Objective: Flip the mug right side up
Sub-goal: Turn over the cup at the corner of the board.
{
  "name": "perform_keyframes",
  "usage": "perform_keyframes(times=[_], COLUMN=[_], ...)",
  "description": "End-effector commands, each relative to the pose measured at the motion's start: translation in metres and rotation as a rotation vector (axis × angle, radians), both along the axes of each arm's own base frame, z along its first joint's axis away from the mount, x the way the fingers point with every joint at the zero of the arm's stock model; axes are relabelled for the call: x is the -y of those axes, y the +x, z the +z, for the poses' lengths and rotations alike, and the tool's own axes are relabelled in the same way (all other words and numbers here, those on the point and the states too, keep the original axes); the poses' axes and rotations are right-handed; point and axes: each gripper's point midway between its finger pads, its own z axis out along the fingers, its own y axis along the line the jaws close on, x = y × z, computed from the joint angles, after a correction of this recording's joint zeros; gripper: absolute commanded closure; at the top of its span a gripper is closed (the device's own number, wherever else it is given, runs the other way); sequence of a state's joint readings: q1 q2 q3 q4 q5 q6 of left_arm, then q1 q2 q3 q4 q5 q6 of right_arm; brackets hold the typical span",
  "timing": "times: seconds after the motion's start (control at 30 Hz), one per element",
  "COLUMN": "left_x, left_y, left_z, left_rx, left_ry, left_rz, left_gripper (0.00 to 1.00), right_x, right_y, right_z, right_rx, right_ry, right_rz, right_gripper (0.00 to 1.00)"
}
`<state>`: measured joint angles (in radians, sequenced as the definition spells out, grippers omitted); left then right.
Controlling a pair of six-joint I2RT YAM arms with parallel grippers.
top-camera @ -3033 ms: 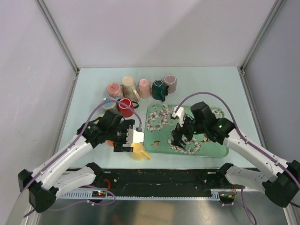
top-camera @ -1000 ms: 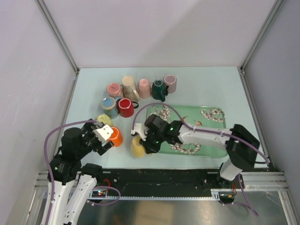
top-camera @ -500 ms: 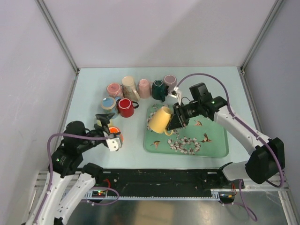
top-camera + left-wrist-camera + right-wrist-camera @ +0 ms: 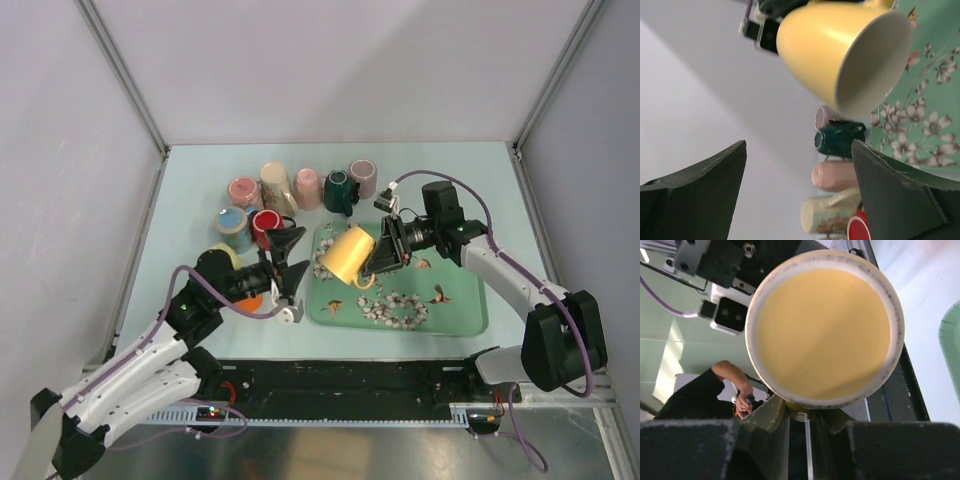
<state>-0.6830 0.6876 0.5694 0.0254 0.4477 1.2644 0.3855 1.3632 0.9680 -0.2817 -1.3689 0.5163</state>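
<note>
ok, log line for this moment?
right fingers: shut on yellow mug handle | yellow mug: held over green tray, tilted, not upright | left fingers: open, aimed at mug mouth, no contact

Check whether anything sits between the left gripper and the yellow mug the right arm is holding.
Nothing visible does. The left gripper is open and faces the yellow mug, which the right gripper holds tilted above the tray. The left wrist view shows only open air up to the mug.

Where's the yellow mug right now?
Top view: the yellow mug is tilted in the right gripper over the green tray's left end, with the open left gripper just to its left.
</note>
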Motion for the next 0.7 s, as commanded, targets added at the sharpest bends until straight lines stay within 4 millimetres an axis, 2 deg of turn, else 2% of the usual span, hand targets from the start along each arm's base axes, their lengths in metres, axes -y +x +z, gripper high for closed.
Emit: perform_keyframes(times=[0.0,0.13,0.23,0.37,0.5,0.67], left_x=[0.023,0.037,0.043,0.05,0.06,0.068], left_y=[-0.013,-0.019,-0.018,-0.011,-0.002,0.008], left_z=[0.038,0.031,0.033,0.038,0.046,0.049], left_rx=[0.176,0.158,0.155,0.141,0.154,0.127], left_ry=[-0.087,-0.086,-0.097,-0.11,-0.133,-0.172], left_rz=[-0.09,-0.136,-0.144,-0.134,-0.114,-0.076], left_gripper=[0.11,0.12,0.14,0.22,0.46,0.81], right_x=[0.008,0.007,0.005,0.002,0.001,-0.003], right_y=[-0.012,-0.009,-0.008,-0.005,-0.004,0.005], right_z=[0.034,0.032,0.032,0.03,0.027,0.016], right_rx=[0.034,0.033,0.041,0.036,0.012,-0.004], right_ry=[0.117,0.114,0.115,0.113,0.103,0.066], right_rz=[0.104,0.097,0.098,0.1,0.099,0.043], right_gripper=[1.0,1.0,1.0,1.0,1.0,0.99])
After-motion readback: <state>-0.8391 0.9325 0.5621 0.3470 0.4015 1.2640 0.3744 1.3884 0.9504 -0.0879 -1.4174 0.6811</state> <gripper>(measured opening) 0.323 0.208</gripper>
